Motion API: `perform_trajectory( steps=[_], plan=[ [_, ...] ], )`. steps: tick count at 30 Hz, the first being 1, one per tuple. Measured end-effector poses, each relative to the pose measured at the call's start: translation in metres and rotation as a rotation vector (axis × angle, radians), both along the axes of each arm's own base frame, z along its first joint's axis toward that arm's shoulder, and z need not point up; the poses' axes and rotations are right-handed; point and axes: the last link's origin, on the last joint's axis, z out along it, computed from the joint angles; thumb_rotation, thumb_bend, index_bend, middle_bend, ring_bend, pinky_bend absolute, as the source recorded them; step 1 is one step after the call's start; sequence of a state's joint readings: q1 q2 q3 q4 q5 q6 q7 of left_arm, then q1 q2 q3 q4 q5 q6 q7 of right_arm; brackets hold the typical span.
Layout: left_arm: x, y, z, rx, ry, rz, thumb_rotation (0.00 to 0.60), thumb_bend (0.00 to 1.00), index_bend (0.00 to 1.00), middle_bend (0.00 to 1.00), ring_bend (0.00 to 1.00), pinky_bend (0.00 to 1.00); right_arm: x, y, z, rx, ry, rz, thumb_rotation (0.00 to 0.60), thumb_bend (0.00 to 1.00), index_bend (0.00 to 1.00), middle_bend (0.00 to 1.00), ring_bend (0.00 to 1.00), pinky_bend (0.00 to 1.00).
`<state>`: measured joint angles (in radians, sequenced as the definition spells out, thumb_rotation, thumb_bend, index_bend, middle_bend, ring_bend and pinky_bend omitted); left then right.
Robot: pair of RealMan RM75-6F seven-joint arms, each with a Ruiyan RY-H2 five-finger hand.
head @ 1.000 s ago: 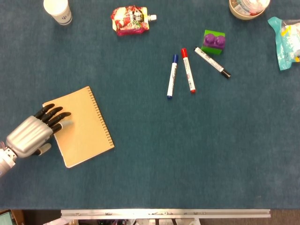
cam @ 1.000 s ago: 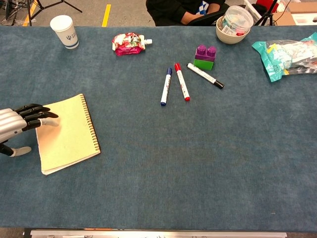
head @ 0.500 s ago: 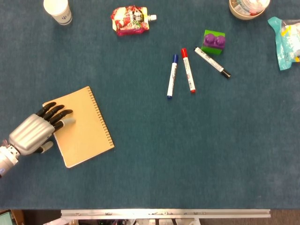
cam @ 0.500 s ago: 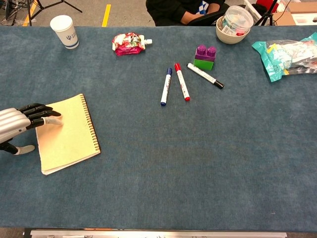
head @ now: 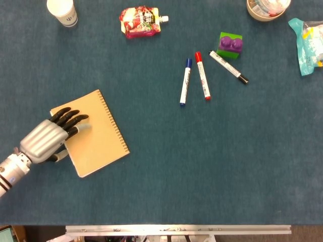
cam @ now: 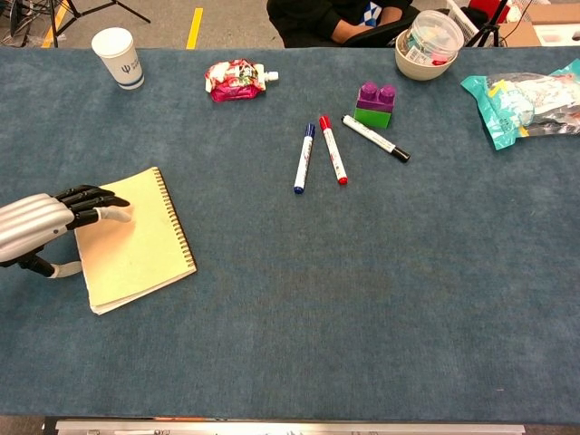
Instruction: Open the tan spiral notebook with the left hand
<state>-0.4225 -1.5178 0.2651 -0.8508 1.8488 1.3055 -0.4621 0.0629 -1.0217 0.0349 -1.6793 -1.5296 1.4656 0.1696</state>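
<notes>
Your left hand (head: 44,140) covers the left edge of the tan spiral notebook (head: 96,133), so you cannot tell whether its fingertips have caught the cover. The beige bowl (head: 266,8) and teal packet (head: 308,44) are cut off by the head view's edges.

The left hand (head: 48,138) has a ribbed, brushed-silver metallic back shell. Its fingers (head: 68,117) are black with pale grey tips on only the thumb and index finger. The wrist (head: 11,169) is a silver cylinder marked with a dark ring band.
</notes>
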Motion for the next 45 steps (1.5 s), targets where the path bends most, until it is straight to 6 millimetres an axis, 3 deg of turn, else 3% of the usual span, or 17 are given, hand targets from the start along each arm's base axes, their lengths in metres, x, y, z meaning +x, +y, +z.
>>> perform_trajectory(
  steps=[5, 15, 25, 40, 45],
  plan=[
    [0.007, 0.003, -0.005, -0.013, -0.03, 0.009, 0.6, 0.26, 0.14, 0.07, 0.0, 0.02, 0.0, 0.0, 0.0, -0.005, 0.0, 0.0, 0.6, 0.39, 0.36, 0.37, 0.23, 0.29],
    [0.023, 0.01, -0.011, -0.024, -0.102, 0.028, 0.6, 0.43, 0.14, 0.07, 0.0, 0.02, 0.0, -0.001, 0.0, -0.008, 0.0, 0.001, 0.6, 0.39, 0.36, 0.37, 0.23, 0.29],
    [0.046, 0.021, -0.015, -0.018, -0.17, 0.026, 0.6, 0.53, 0.18, 0.07, 0.0, 0.02, -0.002, -0.002, 0.001, -0.015, -0.003, -0.001, 0.6, 0.39, 0.36, 0.37, 0.23, 0.29],
    [0.063, 0.023, -0.019, 0.003, -0.212, 0.033, 0.6, 0.55, 0.54, 0.15, 0.03, 0.03, -0.004, -0.001, 0.002, -0.023, -0.008, 0.003, 0.6, 0.39, 0.36, 0.37, 0.23, 0.29],
    [0.065, 0.023, -0.017, 0.016, -0.219, 0.036, 0.6, 0.55, 0.62, 0.23, 0.09, 0.13, -0.005, -0.001, 0.003, -0.025, -0.01, 0.002, 0.6, 0.39, 0.36, 0.37, 0.23, 0.29]
  ],
)
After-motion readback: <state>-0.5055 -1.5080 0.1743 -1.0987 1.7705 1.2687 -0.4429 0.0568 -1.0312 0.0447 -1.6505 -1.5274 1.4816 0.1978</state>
